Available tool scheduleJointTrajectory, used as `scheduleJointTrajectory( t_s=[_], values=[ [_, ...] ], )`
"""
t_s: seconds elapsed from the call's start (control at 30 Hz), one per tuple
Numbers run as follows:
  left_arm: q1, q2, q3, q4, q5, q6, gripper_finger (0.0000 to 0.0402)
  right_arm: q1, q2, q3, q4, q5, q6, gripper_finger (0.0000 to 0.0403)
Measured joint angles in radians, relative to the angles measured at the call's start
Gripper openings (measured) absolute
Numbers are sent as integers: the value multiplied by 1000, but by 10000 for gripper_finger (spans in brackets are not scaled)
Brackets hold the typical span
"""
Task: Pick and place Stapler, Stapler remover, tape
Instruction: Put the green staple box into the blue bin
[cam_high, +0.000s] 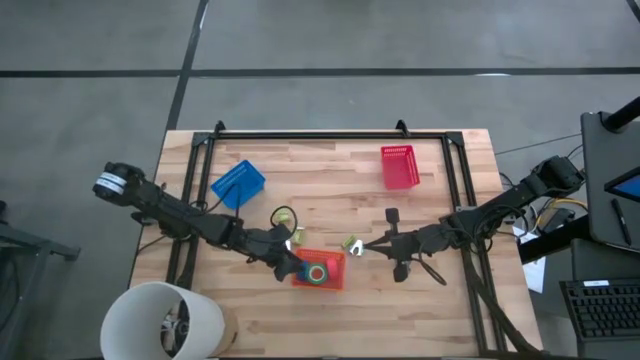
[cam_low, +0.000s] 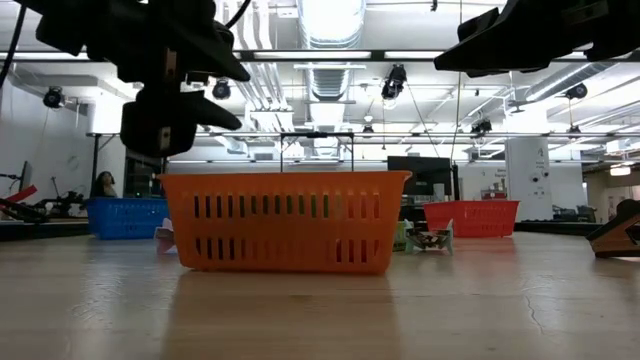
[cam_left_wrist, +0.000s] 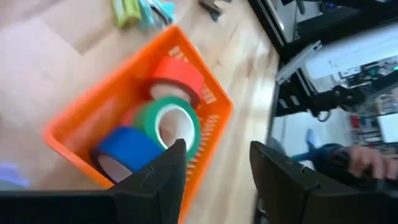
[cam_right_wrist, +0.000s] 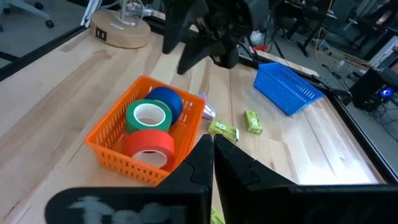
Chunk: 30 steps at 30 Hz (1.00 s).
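Left gripper (cam_left_wrist: 214, 165) empty, fingers parted, above orange basket (cam_left_wrist: 205, 134); lift straight up, clear of green tape (cam_left_wrist: 171, 121).

A robotics lab or workshop hall, judging by the surroundings. Wooden surface (cam_high: 330, 165) bolted inside a black metal frame (cam_high: 330, 133) on bare grey concrete floor (cam_high: 320, 40). Overhead, exposed silver ducting (cam_low: 330, 20), pipes and strip lights across an open industrial ceiling. Beyond, a dark monitor (cam_low: 418, 172), more benches and stands, loose cables (cam_high: 560, 212) and a keyboard (cam_high: 603, 310) at a side workstation. Seated person (cam_low: 103, 184) far off at the back; a hand (cam_left_wrist: 367, 160) at a cluttered desk nearby.
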Motion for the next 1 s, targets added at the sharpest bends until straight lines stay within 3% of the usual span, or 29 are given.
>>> scheduleJointTrajectory(
  t_s=[0.4, 0.67, 1.0],
  values=[
    [54, -4, 0, -18, -47, 135, 177, 0, 0, 0, 2, 7, -8, 8],
    [127, -7, 0, -153, -46, 193, 177, 0, 0, 0, 6, 9, -14, 8],
    [193, -94, 0, -335, -42, 449, 177, 0, -2, 11, 46, 10, -45, 8]
  ],
)
